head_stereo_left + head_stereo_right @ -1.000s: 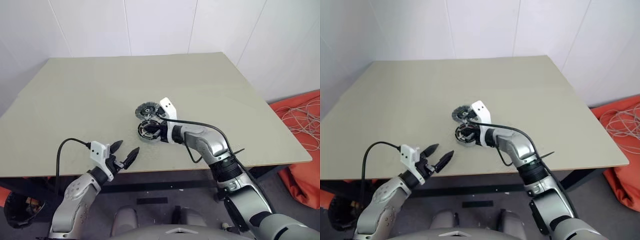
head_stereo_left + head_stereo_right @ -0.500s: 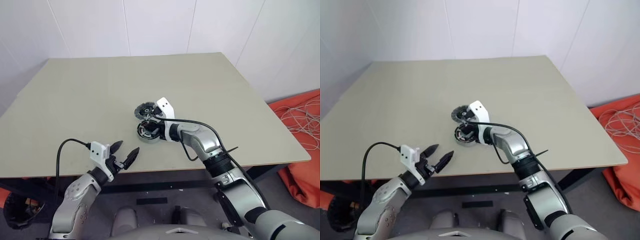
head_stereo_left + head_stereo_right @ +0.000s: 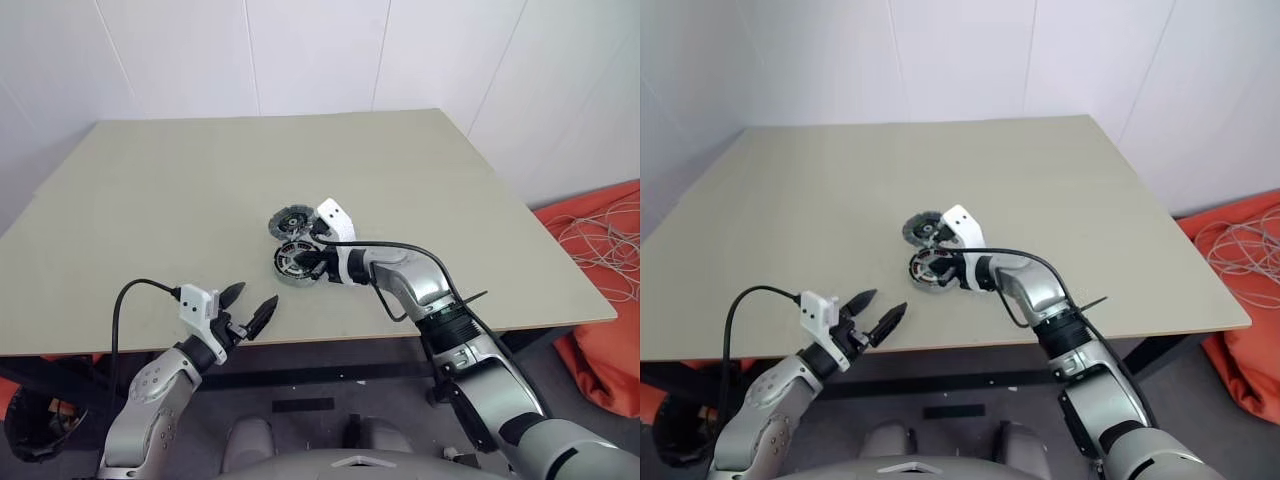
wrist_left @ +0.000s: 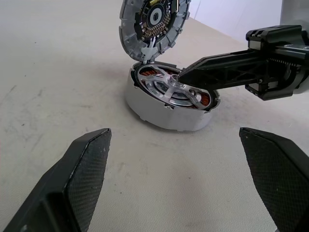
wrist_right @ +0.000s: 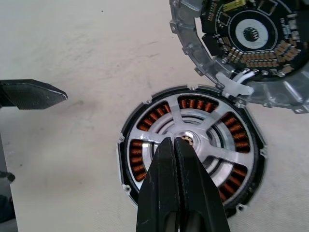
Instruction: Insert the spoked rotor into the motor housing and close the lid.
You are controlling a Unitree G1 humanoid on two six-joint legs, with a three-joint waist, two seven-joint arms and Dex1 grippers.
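Observation:
The motor housing (image 4: 164, 113), a round case with copper windings (image 5: 140, 159), sits mid-table. The silver spoked rotor (image 5: 212, 121) lies flat inside it. The lid (image 5: 251, 48), a grey ribbed disc with a circuit face, stands open and tilted at the housing's far edge, joined by short white wires. My right gripper (image 5: 175, 141) is shut, its tips resting at the rotor's central hub (image 4: 175, 83). My left gripper (image 3: 250, 303) hangs open near the table's front edge, pointing at the housing from a short way off.
The beige table (image 3: 200, 180) ends in a front edge close under my left gripper. On the floor to the right lies orange fabric with white cables (image 3: 600, 250). White walls stand behind the table.
My right hand has shifted slightly right over the housing and its wrist has rolled a little, tips staying at the hub. The left gripper has not moved.

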